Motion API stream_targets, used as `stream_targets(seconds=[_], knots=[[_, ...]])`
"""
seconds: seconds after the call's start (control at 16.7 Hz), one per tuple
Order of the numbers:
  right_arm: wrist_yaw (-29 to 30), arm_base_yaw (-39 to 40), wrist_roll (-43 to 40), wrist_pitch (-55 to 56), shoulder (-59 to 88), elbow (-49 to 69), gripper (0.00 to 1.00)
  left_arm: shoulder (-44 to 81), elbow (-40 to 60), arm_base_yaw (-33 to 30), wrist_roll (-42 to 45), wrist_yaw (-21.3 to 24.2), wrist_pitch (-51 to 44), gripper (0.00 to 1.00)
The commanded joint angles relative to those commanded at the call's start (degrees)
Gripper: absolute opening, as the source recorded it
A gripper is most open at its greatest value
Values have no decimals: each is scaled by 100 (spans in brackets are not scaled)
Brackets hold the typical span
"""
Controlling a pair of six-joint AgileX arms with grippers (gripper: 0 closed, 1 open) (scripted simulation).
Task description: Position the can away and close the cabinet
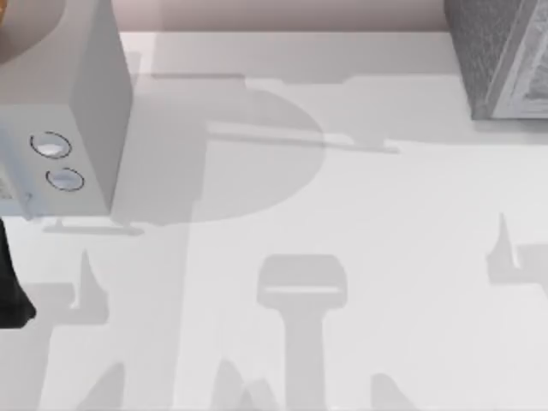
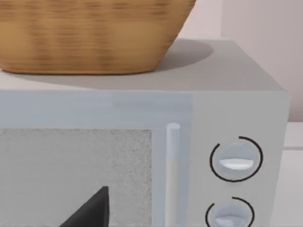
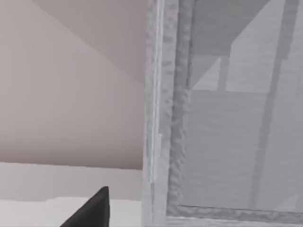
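The cabinet (image 1: pixel 501 56), dark grey and speckled with a paler framed front, stands at the table's far right corner. In the right wrist view its pale frame (image 3: pixel 163 118) looms close, with shelf lines behind the panel. A dark part of my right gripper (image 3: pixel 90 213) pokes in low, just short of that frame. My left arm (image 1: pixel 13 287) is a dark shape at the table's left edge. A dark part of my left gripper (image 2: pixel 90 210) faces the front of the light-grey box. The can is out of view.
A smooth light-grey box with two round dials (image 1: pixel 60 128) stands at the far left, its handle (image 2: pixel 173 170) beside the dials. A wicker basket (image 2: pixel 90 33) rests on top of it. The white table (image 1: pixel 342 214) spreads between box and cabinet, crossed by shadows.
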Motion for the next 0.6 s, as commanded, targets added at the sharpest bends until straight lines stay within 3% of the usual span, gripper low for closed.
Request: stream_targets(seconds=[0.3, 0.6], knots=[[67, -72, 119, 314, -1403, -1797, 100, 0, 0, 0, 0, 0, 0, 100], [94, -88, 154, 367, -1683, -2159, 100, 0, 0, 0, 0, 0, 0, 100]])
